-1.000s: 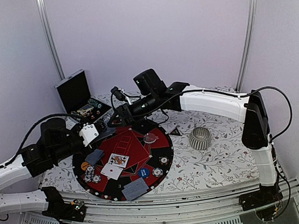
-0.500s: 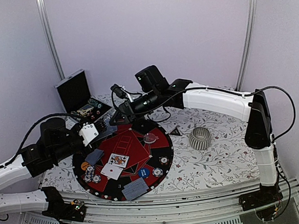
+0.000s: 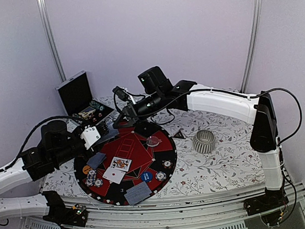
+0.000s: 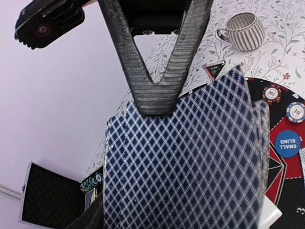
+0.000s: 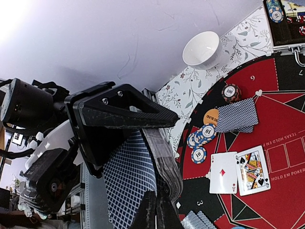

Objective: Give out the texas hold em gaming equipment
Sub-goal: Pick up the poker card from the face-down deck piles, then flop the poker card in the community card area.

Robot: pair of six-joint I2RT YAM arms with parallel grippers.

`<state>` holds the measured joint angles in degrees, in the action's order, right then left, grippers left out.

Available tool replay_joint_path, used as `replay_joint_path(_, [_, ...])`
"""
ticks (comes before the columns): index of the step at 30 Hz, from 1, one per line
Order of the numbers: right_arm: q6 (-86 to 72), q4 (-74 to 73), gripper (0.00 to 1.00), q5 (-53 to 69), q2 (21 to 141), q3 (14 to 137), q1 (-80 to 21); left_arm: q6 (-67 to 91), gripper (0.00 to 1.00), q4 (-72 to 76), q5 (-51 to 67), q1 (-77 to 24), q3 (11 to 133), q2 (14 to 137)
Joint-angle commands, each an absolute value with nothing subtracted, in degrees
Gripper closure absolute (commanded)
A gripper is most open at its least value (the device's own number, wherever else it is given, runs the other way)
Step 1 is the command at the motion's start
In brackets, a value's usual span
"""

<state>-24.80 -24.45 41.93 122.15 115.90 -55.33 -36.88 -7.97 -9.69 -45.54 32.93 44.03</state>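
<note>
The left gripper (image 4: 155, 102) was clamped on a deck of cards (image 4: 190, 167). A ribbed finger of the right gripper reached the upper edge of the deck. The deck hung fanned below the fingertip with its blue-checked backs toward the wrist camera.

The right gripper (image 5: 156, 210) had its jaws closed at the edge of the same deck, directly opposite the left gripper. The pictures did not show whether a card was pinched between the right fingers. In the overhead view both grippers met above the far left rim of the round mat (image 3: 131, 145).

Items on the mat, below and beyond the right gripper:
- Two face-up cards (image 5: 252, 169) lay side by side, touching.
- A group of poker chips (image 5: 202, 138) lay just beside them, on the side toward the left gripper.
- An orange button (image 5: 210, 117) touched a face-down pair of cards (image 5: 237, 116).

Beyond the right gripper's fingertip, to its right, a blue button (image 4: 288, 143) lay near two single chips (image 4: 271, 93).

The ribbed cup (image 3: 203, 141) stood off the mat, well apart from both grippers. The black case (image 3: 76, 92) stood open behind the left gripper.
</note>
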Motion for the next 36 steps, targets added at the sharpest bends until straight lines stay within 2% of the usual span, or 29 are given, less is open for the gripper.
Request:
replay_joint_path(1, [-25.1,-24.76,0.97,43.41,119.64,117.52,-55.2,-36.74,0.5,-5.91,-9.99,-46.08,32.78,43.46])
replay_joint_path(28, [-15.5,-22.08,0.99,43.2,109.61,112.74,-50.16,-35.2,0.49,-5.55,-12.63,-46.01,33.26,43.28])
replay_joint_path(32, [-13.65,-22.06,0.99,39.83,107.94,111.23,-47.23,-34.99,0.49,-4.83,-16.1,-45.78,33.31,43.18])
replay_joint_path(36, [-8.72,-22.26,0.99,28.76,106.28,107.09,-44.31,-34.6,0.48,-4.06,-18.3,-45.21,33.4,42.73])
